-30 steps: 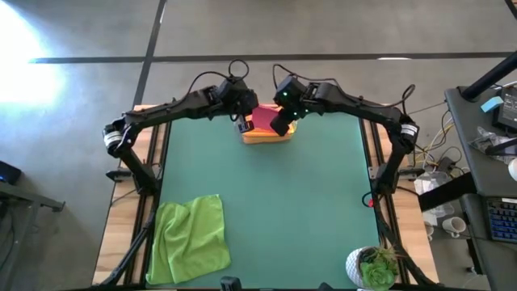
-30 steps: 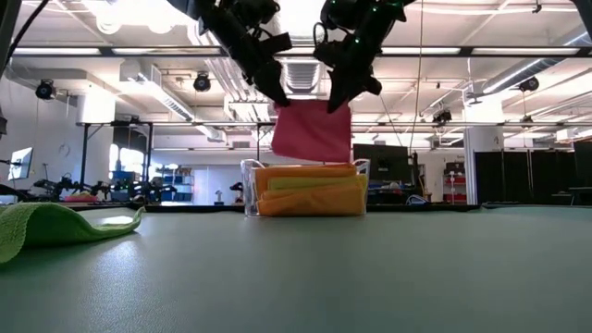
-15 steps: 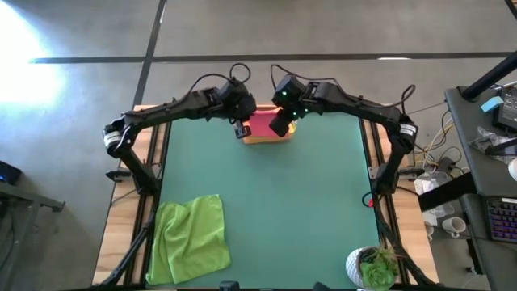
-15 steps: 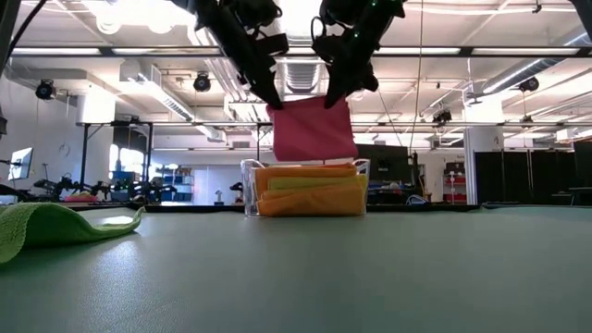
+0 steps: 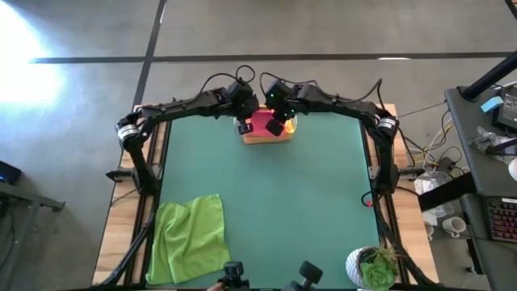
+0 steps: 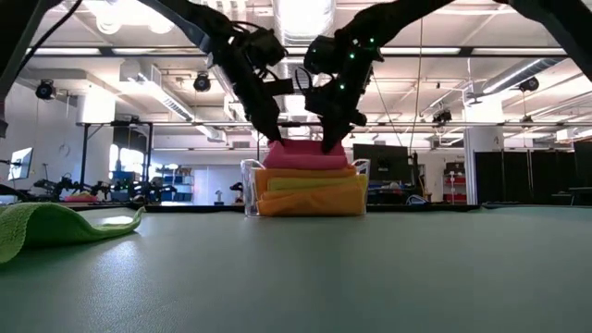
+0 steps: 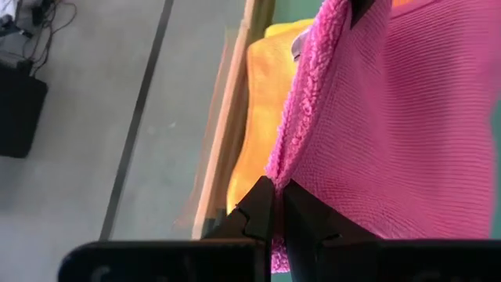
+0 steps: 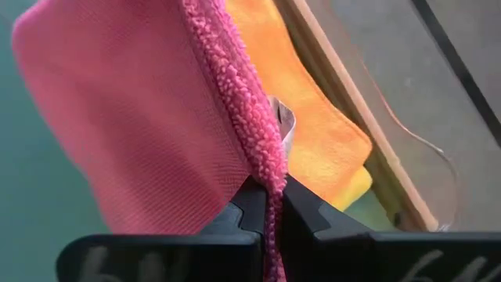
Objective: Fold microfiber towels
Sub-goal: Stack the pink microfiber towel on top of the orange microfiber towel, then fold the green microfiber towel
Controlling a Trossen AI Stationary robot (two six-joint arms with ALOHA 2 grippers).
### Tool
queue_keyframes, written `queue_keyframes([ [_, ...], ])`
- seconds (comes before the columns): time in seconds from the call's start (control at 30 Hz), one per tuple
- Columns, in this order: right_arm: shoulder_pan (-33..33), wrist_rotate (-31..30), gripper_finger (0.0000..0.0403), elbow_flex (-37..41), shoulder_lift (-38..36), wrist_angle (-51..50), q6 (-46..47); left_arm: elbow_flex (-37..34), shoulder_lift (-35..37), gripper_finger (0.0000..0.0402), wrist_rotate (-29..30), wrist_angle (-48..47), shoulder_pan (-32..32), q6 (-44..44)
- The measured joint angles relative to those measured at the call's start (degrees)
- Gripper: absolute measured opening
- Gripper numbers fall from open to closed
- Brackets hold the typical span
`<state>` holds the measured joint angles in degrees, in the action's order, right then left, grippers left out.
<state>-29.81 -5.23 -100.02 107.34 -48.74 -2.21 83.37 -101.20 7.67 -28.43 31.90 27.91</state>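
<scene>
A folded hot pink towel (image 6: 305, 154) lies on a stack of folded orange (image 6: 310, 196) and yellow (image 6: 305, 183) towels in a clear bin (image 6: 250, 190) at the table's far middle. My left gripper (image 6: 273, 139) is shut on the pink towel's left end, my right gripper (image 6: 326, 141) on its right end. A lime green towel (image 5: 192, 238) lies crumpled flat at the table's near left. My left gripper pinches the pink towel's folded edge (image 7: 291, 160) between its two fingers, coming from above and slanting down. The towel rests on the stack below. My right gripper pinches the pink towel's fuzzy edge (image 8: 262, 153) between its two fingers, from above, slanting down. The towel lies on the orange towel beneath.
A potted plant (image 5: 373, 267) stands at the table's near right corner. The green table top (image 5: 307, 202) lies open between the bin and the lime green towel. A desk with clutter (image 5: 493, 121) stands beyond the right edge.
Both grippers have gone down toward the bin with the pink towel. The towel hung as a flat sheet above the stack before; now it lies laid down on top of the stack, its hanging part collapsed.
</scene>
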Motion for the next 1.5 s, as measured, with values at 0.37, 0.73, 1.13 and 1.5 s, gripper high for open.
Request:
queue_keyframes([
  [0.37,-3.3,2.0,0.0012,0.0,1.3,4.5,-1.5,0.0,-2.7,0.0002,0.5,4.7,2.5,0.1],
  [0.73,-3.3,2.3,0.008,0.1,4.2,3.5,-2.2,0.0,-2.6,0.0054,1.2,4.8,2.6,1.5],
  [1.13,-4.8,2.2,0.0128,0.1,-2.3,1.9,-2.3,0.2,-1.0,0.0169,7.7,5.3,2.6,1.6],
  [1.5,-5.5,2.7,0.011,0.0,-9.7,0.7,-2.7,1.4,7.4,0.0182,10.6,-5.9,2.1,-5.0],
])
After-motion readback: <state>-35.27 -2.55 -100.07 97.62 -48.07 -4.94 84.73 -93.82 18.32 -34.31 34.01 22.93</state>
